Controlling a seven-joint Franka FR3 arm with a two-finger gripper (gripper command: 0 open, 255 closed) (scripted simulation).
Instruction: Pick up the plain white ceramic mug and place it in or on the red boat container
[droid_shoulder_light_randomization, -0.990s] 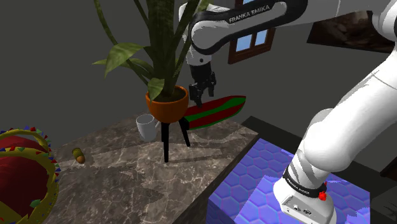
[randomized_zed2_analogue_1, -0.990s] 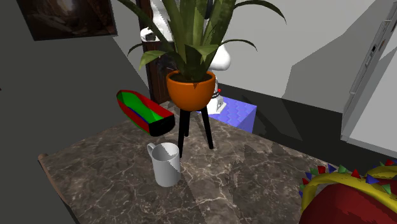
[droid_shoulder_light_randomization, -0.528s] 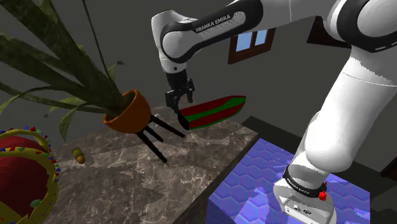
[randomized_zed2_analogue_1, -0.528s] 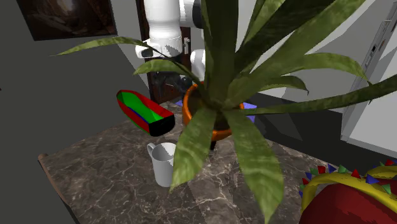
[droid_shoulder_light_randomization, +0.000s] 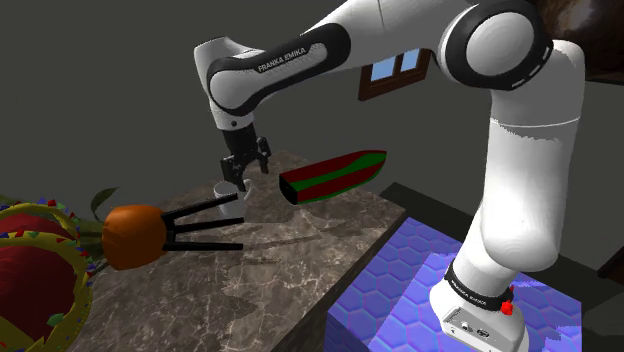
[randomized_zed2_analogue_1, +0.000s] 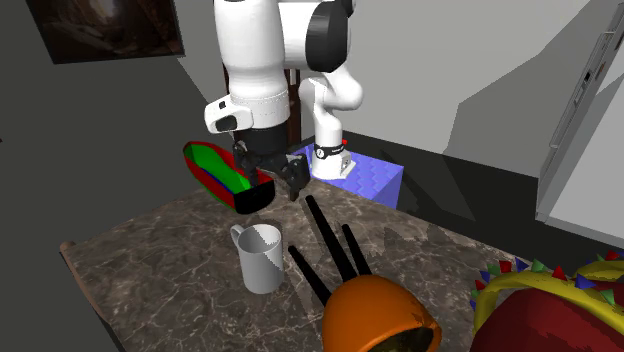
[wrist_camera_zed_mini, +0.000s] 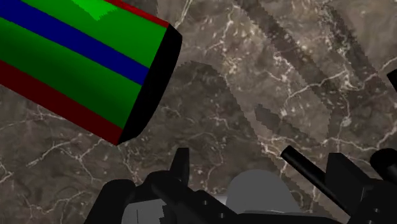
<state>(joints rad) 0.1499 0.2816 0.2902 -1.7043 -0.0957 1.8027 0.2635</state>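
Worktop (droid_shoulder_light_randomization: 300, 255): dark marble, carrying everything, with grey walls standing behind.
Plant (droid_shoulder_light_randomization: 135, 235): lying on its side, legs pointing towards the mug.
Boat (randomized_zed2_analogue_1: 228, 178): sitting empty, near the mug.
Mug (randomized_zed2_analogue_1: 262, 258): standing upright on the worktop, not yet lifted; gripping, carrying and placing are all remaining.
Fingers (wrist_camera_zed_mini: 180, 167): hovering apart over the mug, gripping nothing.
Hidden: in the shoulder view the arm's hand is covering part of the mug.

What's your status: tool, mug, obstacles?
Tool open above mug, not gripping. Mug upright, outside boat. Orange pot lies on its side beside mug.
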